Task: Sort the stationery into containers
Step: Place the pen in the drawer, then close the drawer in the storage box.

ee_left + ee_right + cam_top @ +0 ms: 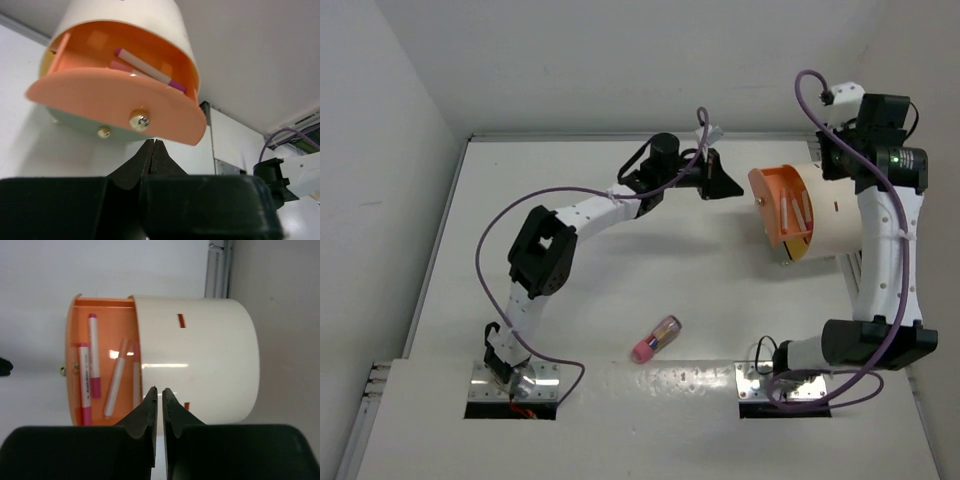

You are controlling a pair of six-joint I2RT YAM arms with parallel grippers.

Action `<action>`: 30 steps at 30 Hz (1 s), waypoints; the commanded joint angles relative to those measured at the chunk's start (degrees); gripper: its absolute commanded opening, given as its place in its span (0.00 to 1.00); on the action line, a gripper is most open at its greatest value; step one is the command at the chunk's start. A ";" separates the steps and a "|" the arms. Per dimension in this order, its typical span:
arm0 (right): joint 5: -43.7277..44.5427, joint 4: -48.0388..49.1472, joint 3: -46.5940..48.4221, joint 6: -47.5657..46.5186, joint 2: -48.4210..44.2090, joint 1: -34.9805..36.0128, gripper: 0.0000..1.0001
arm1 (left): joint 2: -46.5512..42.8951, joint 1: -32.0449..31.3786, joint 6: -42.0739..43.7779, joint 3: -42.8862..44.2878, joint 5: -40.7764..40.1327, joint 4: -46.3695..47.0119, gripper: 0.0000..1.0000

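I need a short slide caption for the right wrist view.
Right gripper facing the cream drum, whose open orange drawer holds pink-marked white pens.

Glossy cream plastic drum [200, 350], shiny metal knobs [139, 121], matt table [620, 290]

The left wrist view's top edge crops the drum [125, 10].

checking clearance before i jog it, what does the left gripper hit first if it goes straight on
Most likely the orange drawer front of the drum, near its lower edge below the knob. The left gripper, fingers shut, points straight at it; how close is hard to judge.
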 commanded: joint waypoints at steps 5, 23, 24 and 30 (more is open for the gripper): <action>3.72 4.12 -2.94 0.96 0.73 -4.34 0.03 | 5.62 -2.73 -6.09 5.56 1.76 9.74 0.00; -4.98 -2.28 -6.38 0.17 6.34 -8.56 0.02 | 9.05 -3.08 -10.40 5.73 -0.26 15.46 0.00; -5.33 -2.81 -5.68 0.26 6.87 -8.56 0.02 | 9.23 -3.08 -10.58 5.91 -0.35 15.46 0.00; -6.83 -5.28 -4.01 0.17 9.25 -8.56 0.02 | 11.68 -3.52 -11.37 7.84 -2.46 15.37 0.00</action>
